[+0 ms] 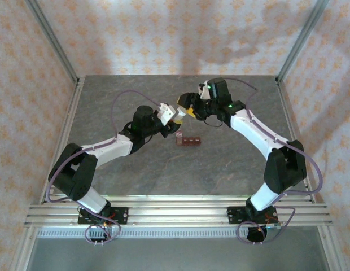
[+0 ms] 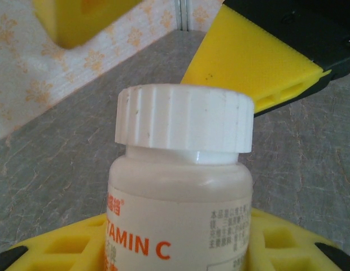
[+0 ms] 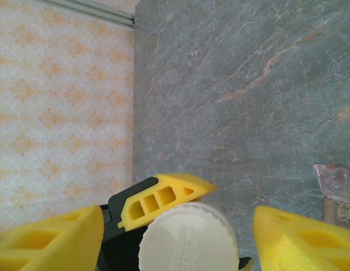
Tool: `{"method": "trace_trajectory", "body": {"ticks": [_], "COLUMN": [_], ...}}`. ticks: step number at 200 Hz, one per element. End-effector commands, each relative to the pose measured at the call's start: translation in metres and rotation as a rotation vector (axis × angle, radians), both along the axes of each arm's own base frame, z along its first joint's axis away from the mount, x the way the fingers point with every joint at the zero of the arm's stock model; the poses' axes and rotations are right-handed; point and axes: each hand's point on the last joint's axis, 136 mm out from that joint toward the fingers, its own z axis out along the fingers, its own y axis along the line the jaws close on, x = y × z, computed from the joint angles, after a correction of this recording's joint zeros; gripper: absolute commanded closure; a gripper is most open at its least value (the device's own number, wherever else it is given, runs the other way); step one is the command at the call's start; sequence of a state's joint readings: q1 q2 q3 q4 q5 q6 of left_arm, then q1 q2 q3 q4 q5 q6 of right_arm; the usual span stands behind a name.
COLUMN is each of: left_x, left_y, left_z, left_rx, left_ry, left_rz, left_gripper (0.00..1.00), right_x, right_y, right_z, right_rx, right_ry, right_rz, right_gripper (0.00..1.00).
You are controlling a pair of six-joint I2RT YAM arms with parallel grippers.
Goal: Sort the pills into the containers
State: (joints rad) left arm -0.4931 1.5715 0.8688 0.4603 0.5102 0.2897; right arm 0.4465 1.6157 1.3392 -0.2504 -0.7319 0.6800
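- Two grippers meet nose to nose above the middle of the grey, stone-patterned table (image 1: pixel 220 169).
- Left gripper (image 1: pixel 170 113) is clamped on the body of a white bottle (image 2: pixel 180 226), with its yellow fingers (image 2: pixel 68 248) pressed against the sides low down. The orange label reads "TAMIN C" (the start of the word curves out of sight).
- On the bottle sits a ribbed white cap (image 2: pixel 183 118), which points toward the right gripper.
- Right gripper (image 1: pixel 186 108) stands wide open with nothing in its grasp. One yellow finger (image 3: pixel 48 237) lies to each side of the cap, with a gap on both sides.
- Containers (image 1: pixel 189 141), a dark red-brown strip of compartments, lie flat on the table near the grippers, on the side toward the arm bases. Neither gripper touches them, and their contents are too small to tell.
- From the right wrist, a small clear plastic piece (image 3: pixel 332 179) lies on the table at the right edge.
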Motion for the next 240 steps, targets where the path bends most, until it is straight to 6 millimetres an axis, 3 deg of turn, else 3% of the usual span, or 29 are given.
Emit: {"method": "trace_trajectory", "body": {"ticks": [1,100,148,188,220,240], "left_x": [0.006,0.013,0.0,-0.004,0.008,0.012], "left_y": [-0.005,-0.006,-0.011,-0.01,0.006,0.016], "left_z": [0.015,0.027,0.042,0.051,0.036,0.029], "left_rx": [-0.007,-0.044,-0.17,-0.278,-0.168,-0.087], "left_ry": [-0.048,-0.058,0.033,0.092,0.049,-0.015], "left_rz": [0.006,0.024,-0.085,-0.115,-0.002,0.058], "left_gripper": [1.0,1.0,1.0,1.0,1.0,1.0], "right_x": [0.005,-0.013,-0.008,0.004,0.009,0.012], "right_y": [0.003,0.001,-0.008,-0.015,-0.024,-0.033], "right_z": [0.0,-0.026,-0.024,-0.022,-0.006,0.003], "right_rx": [-0.003,-0.059,-0.137,-0.066,-0.053,-0.036], "right_ry": [-0.009,0.022,-0.177,-0.205,-0.169,-0.136], "right_rz": [-0.007,0.062,0.209,0.244,0.176,0.1], "right_gripper": [0.34,0.59,0.65,0.59,0.32,0.26]}}
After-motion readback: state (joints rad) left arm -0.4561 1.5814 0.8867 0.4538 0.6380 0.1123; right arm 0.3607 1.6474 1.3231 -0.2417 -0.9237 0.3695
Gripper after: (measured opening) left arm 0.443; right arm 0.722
